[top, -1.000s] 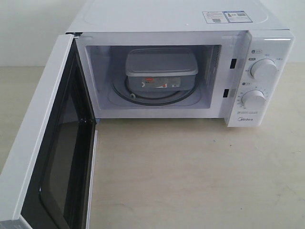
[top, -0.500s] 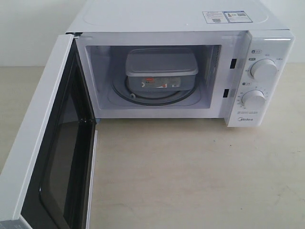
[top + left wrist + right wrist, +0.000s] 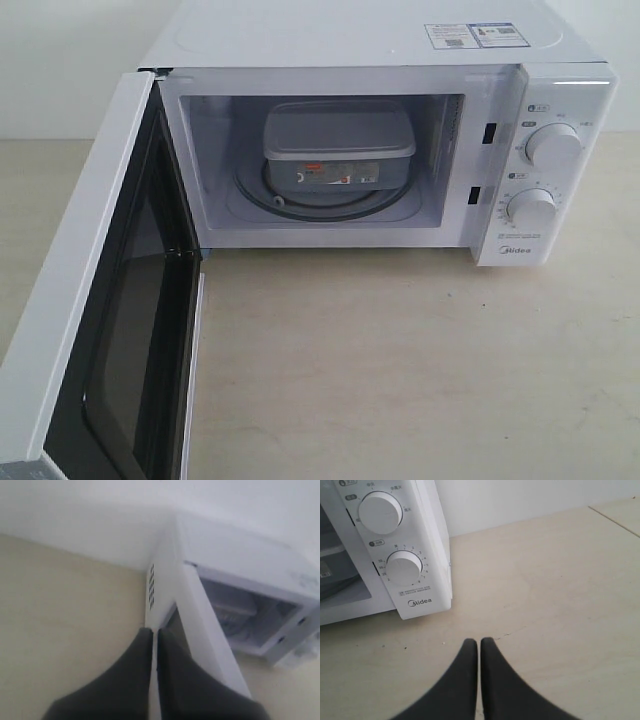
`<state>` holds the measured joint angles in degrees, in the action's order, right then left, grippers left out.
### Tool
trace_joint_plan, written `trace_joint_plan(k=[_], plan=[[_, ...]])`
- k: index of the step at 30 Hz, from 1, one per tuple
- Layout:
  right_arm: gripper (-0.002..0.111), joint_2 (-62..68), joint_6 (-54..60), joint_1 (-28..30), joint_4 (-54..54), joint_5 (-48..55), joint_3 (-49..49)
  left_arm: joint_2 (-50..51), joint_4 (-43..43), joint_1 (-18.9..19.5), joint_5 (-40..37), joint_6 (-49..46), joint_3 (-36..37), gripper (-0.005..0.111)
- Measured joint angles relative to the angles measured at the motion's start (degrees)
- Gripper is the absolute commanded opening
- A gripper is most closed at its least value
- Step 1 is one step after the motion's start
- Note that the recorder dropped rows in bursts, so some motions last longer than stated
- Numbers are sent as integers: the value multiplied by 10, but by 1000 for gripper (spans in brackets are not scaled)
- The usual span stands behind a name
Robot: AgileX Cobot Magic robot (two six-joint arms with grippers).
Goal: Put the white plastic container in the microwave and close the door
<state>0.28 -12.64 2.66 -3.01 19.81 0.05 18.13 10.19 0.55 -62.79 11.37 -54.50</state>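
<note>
The translucent white, rounded-rectangular plastic container with a flat rimmed lid sat on the glass turntable inside the white Midea countertop microwave, well ahead of both pincers. Loading looked done and only the closing was left. The white door with its dark window and black inner frame stood swung wide open.

The left pincer had its fingers pressed together with nothing between them. The door's outer side lay ahead and to the right of its tips; whether they touched could not be told. The right pincer was likewise shut on nothing above the pale bench, with the microwave's two round dials ahead and off to one side.

To close well, the left pincer would probably best press the outer face far from the hinge and follow the arc steadily until the latch caught, without shoving the microwave backward. The right pincer should keep out of the door's sweep.
</note>
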Motion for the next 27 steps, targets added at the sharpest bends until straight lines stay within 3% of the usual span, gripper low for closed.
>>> trace_joint_plan(k=[4,11,23,27], plan=[[0,0,0,0,0,0,0,142,15,0,-59,-68,-46,4],[0,0,0,0,0,0,0,305,65,0,-70,-165,-61,4],[0,0,0,0,0,0,0,408,183,0,-70,-355,17,4],[0,0,0,0,0,0,0,418,272,0,-70,-444,46,4]])
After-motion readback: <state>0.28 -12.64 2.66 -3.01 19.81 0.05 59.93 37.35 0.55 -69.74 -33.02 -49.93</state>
